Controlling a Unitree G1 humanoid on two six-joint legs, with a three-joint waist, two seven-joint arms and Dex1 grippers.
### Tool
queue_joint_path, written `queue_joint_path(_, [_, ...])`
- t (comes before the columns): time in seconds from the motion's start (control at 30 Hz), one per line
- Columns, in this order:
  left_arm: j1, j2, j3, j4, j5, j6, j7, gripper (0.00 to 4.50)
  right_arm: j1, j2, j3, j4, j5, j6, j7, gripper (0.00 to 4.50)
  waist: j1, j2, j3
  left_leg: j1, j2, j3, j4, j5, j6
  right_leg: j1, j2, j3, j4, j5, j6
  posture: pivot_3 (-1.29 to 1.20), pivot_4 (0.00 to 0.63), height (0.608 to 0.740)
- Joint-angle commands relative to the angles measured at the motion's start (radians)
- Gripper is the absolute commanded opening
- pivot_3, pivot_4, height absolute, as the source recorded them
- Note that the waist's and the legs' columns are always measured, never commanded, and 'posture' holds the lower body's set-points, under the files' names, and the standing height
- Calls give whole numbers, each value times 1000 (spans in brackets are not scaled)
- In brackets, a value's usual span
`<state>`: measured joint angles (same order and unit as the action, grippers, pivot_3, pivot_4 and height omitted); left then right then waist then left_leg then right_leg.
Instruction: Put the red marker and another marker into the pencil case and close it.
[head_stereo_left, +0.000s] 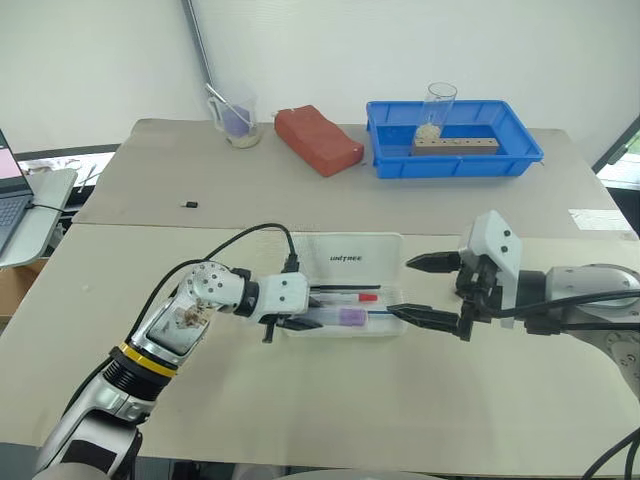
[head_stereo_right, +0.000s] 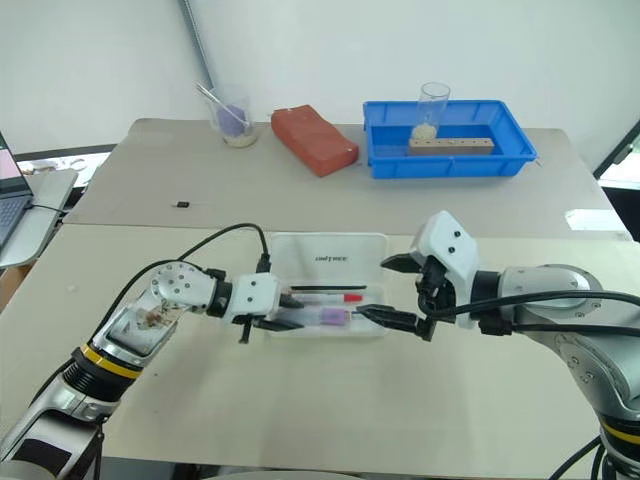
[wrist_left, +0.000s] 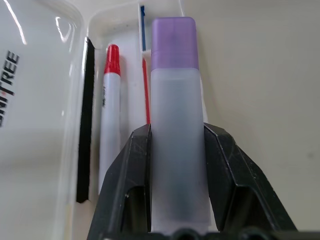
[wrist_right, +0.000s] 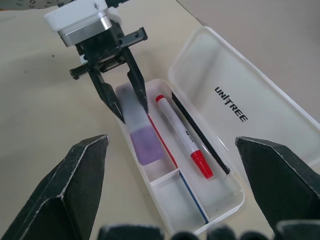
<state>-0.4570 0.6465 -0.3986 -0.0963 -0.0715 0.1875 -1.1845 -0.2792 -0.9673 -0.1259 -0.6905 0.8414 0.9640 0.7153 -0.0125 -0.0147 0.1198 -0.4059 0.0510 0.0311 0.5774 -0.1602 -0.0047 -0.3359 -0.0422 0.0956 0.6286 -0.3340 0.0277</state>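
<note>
Though translucent, rounded pencil case (wrist_right: 220, 105).

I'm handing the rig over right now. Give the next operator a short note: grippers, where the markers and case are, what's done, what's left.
Left gripper: shut on the purple marker, holding it down in the front section of the open pencil case.
Right gripper: open, empty, at the case's right end.
Red marker: lying in the case, beside a thin black stick and a red-and-blue stick.
Done: red marker in.
Left: release the purple marker, withdraw, close the lid.
</note>
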Motion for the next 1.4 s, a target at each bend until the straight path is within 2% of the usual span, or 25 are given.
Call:
queue_joint_path(0.03, [1, -3, 9, -38, 5, 16, 13, 944, -9, 3, -25, -21, 14, -4, -10, 4500, 0, 0, 0, 0, 0, 0, 0, 0, 0, 0, 0, 0, 0, 0, 0, 0, 150, 740])
queue_joint_path(0.37, [23, -13, 9, -55, 13, 40, 37, 944, -8, 2, -20, -11, 11, -12, 0, 4500, 0, 0, 0, 0, 0, 0, 0, 0, 0, 0, 0, 0, 0, 0, 0, 0, 150, 740])
queue_joint_path(0.43, [26, -14, 11, -60, 10, 46, 37, 1976, -9, 1, -20, -6, 9, -14, 4, 4500, 0, 0, 0, 0, 0, 0, 0, 0, 0, 0, 0, 0, 0, 0, 0, 0, 150, 740])
queue_joint_path(0.47, [26, -14, 12, -62, 7, 49, 37, 2238, -9, 0, -19, -3, 7, -16, 6, 4500, 0, 0, 0, 0, 0, 0, 1, 0, 0, 0, 0, 0, 0, 0, 0, 0, 150, 740])
queue_joint_path(0.57, [19, -20, 20, -69, -3, 62, 42, 3628, -4, -1, -20, 2, 2, -20, 12, 4500, 0, 0, 0, 0, 0, 0, 1, 0, 0, 0, 0, 0, 0, 0, 0, 0, 150, 740])
queue_joint_path(0.6, [16, -20, 24, -73, -8, 67, 41, 4215, -3, -2, -20, 3, 1, -21, 14, 4500, 0, 0, 0, 0, 0, 0, 1, 0, 0, 0, 0, 0, 1, 0, 0, 0, 150, 740])
queue_joint_path(0.63, [12, -20, 31, -81, -15, 75, 40, 4454, -2, -2, -20, 4, 0, -22, 15, 4500, 0, 0, 0, 0, 0, -1, 1, 0, 0, 0, 0, 0, 1, 0, 0, 0, 150, 740])
queue_joint_path(0.83, [10, 7, 100, -164, -96, 130, 17, 4454, 12, 2, -28, 27, -17, -27, 19, 4500, 0, 0, 0, 0, 0, -1, 1, 0, 0, 1, 0, 0, 1, 0, 1, 0, 150, 740])
queue_joint_path(0.97, [-2, 44, 181, -180, -151, 121, 7, 4454, 89, 5, -80, 54, -48, -39, 1, 4500, 1, 0, 0, 0, 0, -1, 1, 0, 0, 1, 0, 0, 1, 0, 1, 0, 150, 740])
queue_joint_path(1.1, [-77, 19, 313, -226, -360, 282, 22, 4454, 197, 70, -143, 87, -136, -63, -116, 4500, 5, 0, 0, -1, 0, -2, 4, 0, 0, 1, 0, -2, 1, -2, 4, 0, 150, 740])
queue_joint_path(1.17, [-106, 9, 341, -249, -422, 339, 37, 4454, 221, 93, -144, 91, -175, -53, -171, 4500, 3, 0, 0, -1, 0, -2, 5, 0, 0, 2, 0, -2, 1, -3, 6, 0, 150, 740])
queue_joint_path(1.4, [-147, -5, 312, -301, -447, 369, 75, 4454, 190, 224, -89, 151, -346, 22, -445, 4500, -5, 1, 0, 0, -1, -2, 5, 0, 0, 2, 1, 0, 2, -3, 6, 0, 150, 740])
